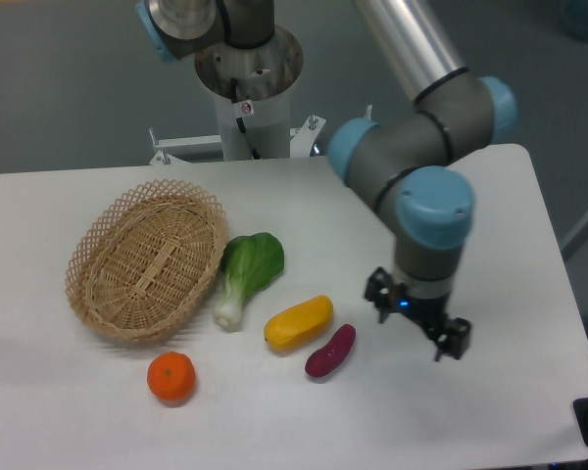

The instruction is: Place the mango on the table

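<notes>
1. Fixed camera, the task's thing: the smooth, elongated yellow-orange mango [298, 323] lies on its side on the large white flat table [510, 411], outside the oval woven wicker basket [147, 258] and to the right of it. Nothing holds it, so it looks already set down.

2. Fixed camera, the arm: the black two-finger gripper [420, 324] of the grey-and-blue arm hangs to the right of the mango, apart from it, above bare tabletop. Its fingers appear spread, with nothing between them.

3. Fixed camera, neighbours of the mango: a small purple sweet potato [330, 352] lies just beside the mango's lower right end. A green-and-white bok choy [247, 273] lies near its upper left. A round orange tangerine [171, 377] sits well to its lower left.

4. Judgement: the placing seems finished, and the step in hand is clearing away. Done well, the arm should rise straight up before travelling and keep its fingers spread.

5. Risk: a low sweep leftward could clip the sweet potato and nudge the mango, which would roll easily on its rounded side.
</notes>
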Controlling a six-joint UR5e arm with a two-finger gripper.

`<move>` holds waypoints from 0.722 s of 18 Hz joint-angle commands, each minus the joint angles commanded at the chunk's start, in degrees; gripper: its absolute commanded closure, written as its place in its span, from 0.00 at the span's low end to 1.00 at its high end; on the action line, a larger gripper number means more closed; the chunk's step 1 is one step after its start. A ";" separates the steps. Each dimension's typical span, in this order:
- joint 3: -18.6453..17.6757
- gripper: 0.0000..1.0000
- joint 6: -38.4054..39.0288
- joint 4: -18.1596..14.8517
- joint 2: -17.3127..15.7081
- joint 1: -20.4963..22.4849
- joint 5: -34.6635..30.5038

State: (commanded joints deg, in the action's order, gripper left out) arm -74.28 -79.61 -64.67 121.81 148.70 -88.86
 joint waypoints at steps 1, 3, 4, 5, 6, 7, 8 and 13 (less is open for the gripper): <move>1.58 0.00 -1.41 -2.10 0.70 0.18 -0.09; 4.66 0.00 -2.12 -4.84 2.02 0.71 -0.18; 5.54 0.00 -2.12 -5.28 2.81 0.97 -0.26; 6.07 0.00 -2.21 -5.38 3.25 1.23 -0.87; 6.25 0.00 -2.21 -5.38 3.60 1.41 -1.66; 6.60 0.00 -2.21 -5.38 3.78 1.76 -2.02; 7.21 0.00 -2.21 -5.38 4.31 1.85 -2.02; 7.84 0.00 -2.21 -5.55 4.75 2.38 -2.11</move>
State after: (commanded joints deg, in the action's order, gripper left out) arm -66.44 -81.83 -70.22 126.56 151.08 -90.97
